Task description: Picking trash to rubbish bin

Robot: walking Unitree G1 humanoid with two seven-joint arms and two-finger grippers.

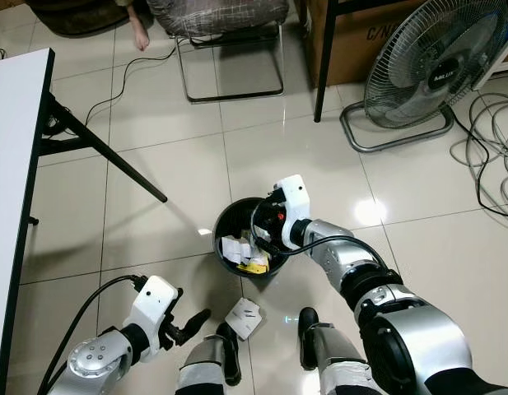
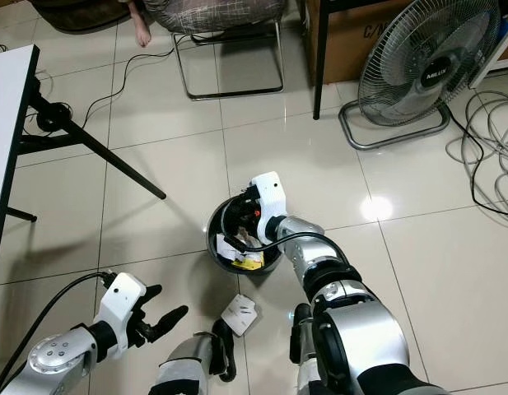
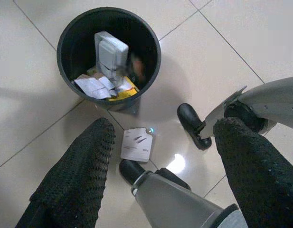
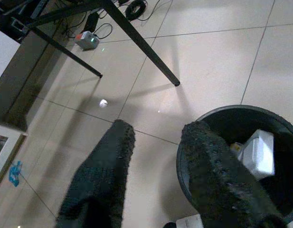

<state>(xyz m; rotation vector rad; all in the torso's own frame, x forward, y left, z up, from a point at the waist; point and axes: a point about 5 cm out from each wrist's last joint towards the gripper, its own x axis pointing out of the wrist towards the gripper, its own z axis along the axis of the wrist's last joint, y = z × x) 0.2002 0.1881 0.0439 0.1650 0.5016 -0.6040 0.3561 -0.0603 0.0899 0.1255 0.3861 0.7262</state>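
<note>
1. On the tiled floor (image 1: 155, 164), just ahead of the robot's feet, stands a round black rubbish bin (image 1: 223, 222) holding white paper scraps, a yellow piece and a white box (image 4: 257, 153).
2. Over the bin's opening hangs the right gripper (image 4: 155, 166), its 2 black fingers spread apart with nothing between them; 1 finger lies across the bin's rim in the right wrist view.
3. Low at the robot's left side, the left gripper (image 1: 192, 322) points toward the feet, its 2 fingers parted and empty.
4. Between the feet and the bin, 1 white card (image 1: 244, 318) lies flat on the tile, just outside the bin.
5. Farther off are a standing fan (image 1: 435, 58), a chair frame (image 1: 229, 58), loose cables (image 1: 492, 148) and a white table (image 1: 11, 164) with black legs.
</note>
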